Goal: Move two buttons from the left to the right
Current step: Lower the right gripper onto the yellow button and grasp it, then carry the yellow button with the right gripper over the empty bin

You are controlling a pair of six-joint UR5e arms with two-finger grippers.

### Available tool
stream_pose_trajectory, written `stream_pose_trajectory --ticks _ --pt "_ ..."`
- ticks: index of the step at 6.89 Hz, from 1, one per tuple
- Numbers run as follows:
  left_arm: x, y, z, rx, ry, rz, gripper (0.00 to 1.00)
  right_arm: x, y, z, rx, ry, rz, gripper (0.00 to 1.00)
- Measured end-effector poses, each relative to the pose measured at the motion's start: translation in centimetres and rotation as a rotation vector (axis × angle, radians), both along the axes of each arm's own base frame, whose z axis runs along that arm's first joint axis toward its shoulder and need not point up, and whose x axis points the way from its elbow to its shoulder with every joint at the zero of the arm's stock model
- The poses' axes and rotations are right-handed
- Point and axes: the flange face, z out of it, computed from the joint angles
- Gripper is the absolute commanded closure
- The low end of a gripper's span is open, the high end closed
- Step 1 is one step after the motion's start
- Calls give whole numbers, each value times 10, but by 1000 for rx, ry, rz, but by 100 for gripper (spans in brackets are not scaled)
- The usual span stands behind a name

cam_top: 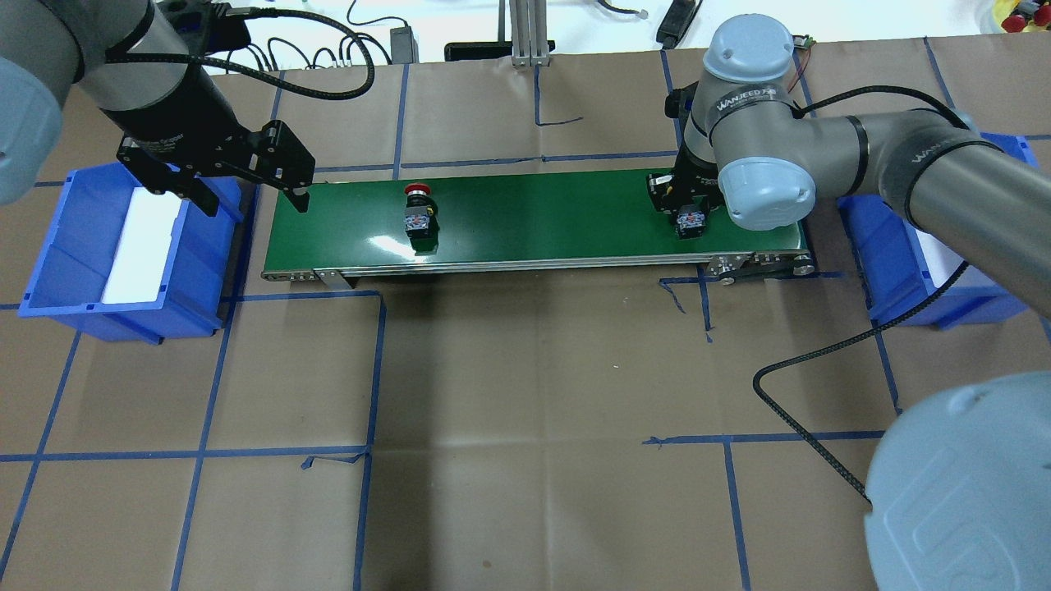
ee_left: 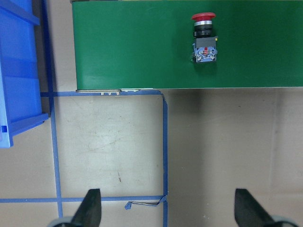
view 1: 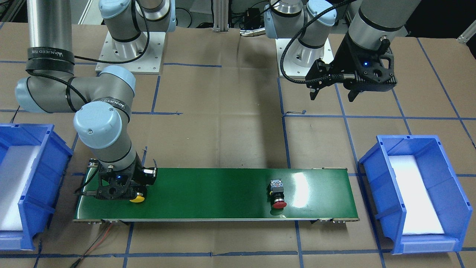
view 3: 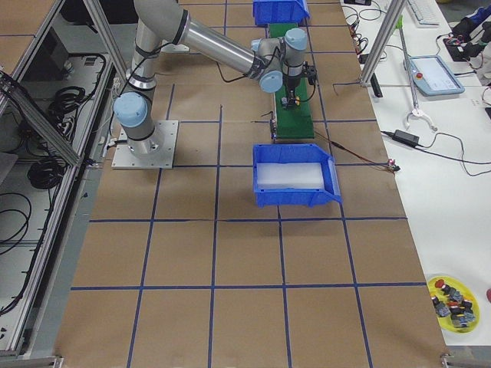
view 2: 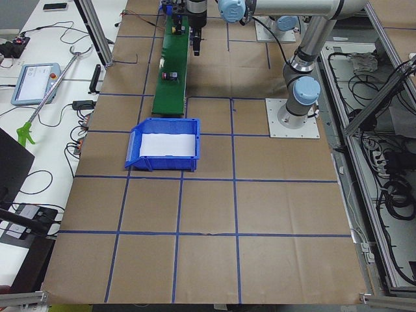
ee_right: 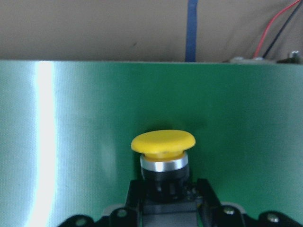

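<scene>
The yellow button (ee_right: pixel 163 143) lies at the robot's right end of the green conveyor belt (view 1: pixel 215 193). My right gripper (ee_right: pixel 169 194) is down on the belt, its fingers (ee_right: pixel 134 193) closed against the button's black body. In the front view only the yellow cap (view 1: pixel 137 198) shows below that gripper (view 1: pixel 122 191). The red button (view 1: pixel 278 191) lies on its side near the belt's other end, also in the left wrist view (ee_left: pixel 203 38). My left gripper (cam_top: pixel 250 197) hangs open and empty above the table near the belt's left end, away from the red button (cam_top: pixel 420 209).
A blue bin (cam_top: pixel 49 271) with a white liner stands off the belt's left end, and a second blue bin (cam_top: pixel 903 279) stands off the right end, partly under my right arm. Brown paper with blue tape lines covers the table.
</scene>
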Motion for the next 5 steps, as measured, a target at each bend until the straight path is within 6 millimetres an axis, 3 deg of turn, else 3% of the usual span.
stream_pose_trajectory --ticks 1,3,4,5 --pt "0 0 0 -1 0 0 0 -16 -5 21 -7 24 1 96" --pt "0 0 0 -2 0 -1 0 -65 -17 84 -15 49 51 95" --pt "0 1 -1 0 0 -1 0 -106 -17 115 -24 59 57 95" --pt "0 1 -1 1 0 -1 0 -164 -10 141 -29 72 62 95"
